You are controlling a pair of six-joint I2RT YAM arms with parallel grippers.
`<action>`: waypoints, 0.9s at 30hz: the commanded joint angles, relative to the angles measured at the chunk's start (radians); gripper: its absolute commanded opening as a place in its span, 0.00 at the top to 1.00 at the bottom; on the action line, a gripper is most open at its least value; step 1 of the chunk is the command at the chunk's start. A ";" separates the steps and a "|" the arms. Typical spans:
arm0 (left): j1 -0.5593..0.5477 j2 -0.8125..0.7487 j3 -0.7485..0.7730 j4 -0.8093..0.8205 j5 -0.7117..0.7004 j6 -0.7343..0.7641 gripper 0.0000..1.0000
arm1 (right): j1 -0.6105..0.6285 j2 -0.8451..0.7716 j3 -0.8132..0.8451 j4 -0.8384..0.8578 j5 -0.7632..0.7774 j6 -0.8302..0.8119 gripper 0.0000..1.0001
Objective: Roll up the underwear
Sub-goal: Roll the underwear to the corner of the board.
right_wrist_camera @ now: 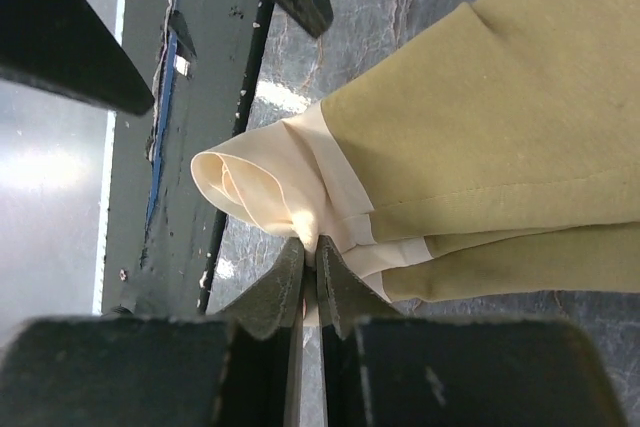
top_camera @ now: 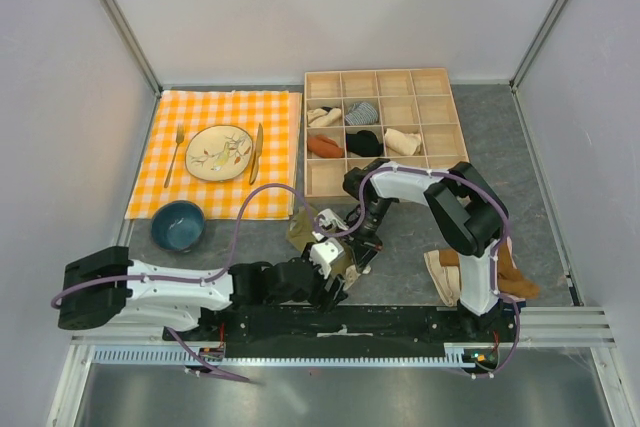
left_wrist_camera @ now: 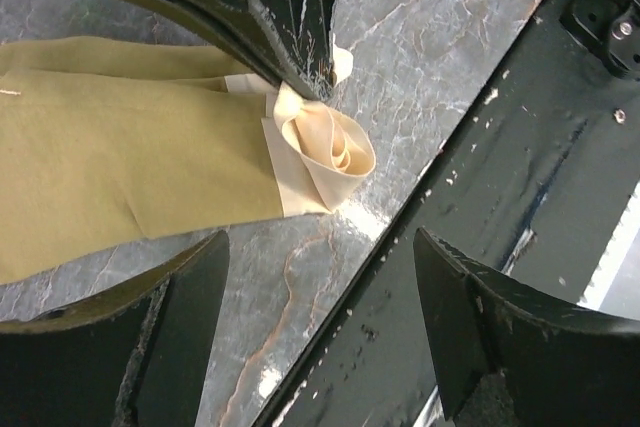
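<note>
Orange-checked cloth (top_camera: 160,182): floral ceramic plate (top_camera: 219,153) between metal fork (top_camera: 176,152) and knife (top_camera: 257,152). Blue bowl (top_camera: 179,225) at its near edge. Wooden grid tray (top_camera: 432,82), rolled garments (top_camera: 403,141) inside.

No text, label, brand, number or sign can be read in any of the three views

Top cam's bright n even, soft overhead light, hardly any shadows. Wrist cams: white glare spots on the glossy worktop (left_wrist_camera: 440,37), close-up jaws dark n blurry, underwear (left_wrist_camera: 130,157) sharp tho. Right wrist pic's left edge is blown out.
</note>
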 commanded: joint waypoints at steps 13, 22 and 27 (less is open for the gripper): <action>-0.011 0.219 0.120 0.097 -0.107 -0.033 0.22 | 0.010 0.032 0.066 -0.016 -0.037 0.059 0.88; -0.010 0.281 0.139 0.033 -0.172 -0.111 0.45 | 0.008 0.038 0.071 -0.004 -0.038 0.078 0.88; 0.004 0.273 0.134 0.011 -0.189 -0.166 0.74 | 0.010 0.028 0.064 0.010 -0.042 0.089 0.84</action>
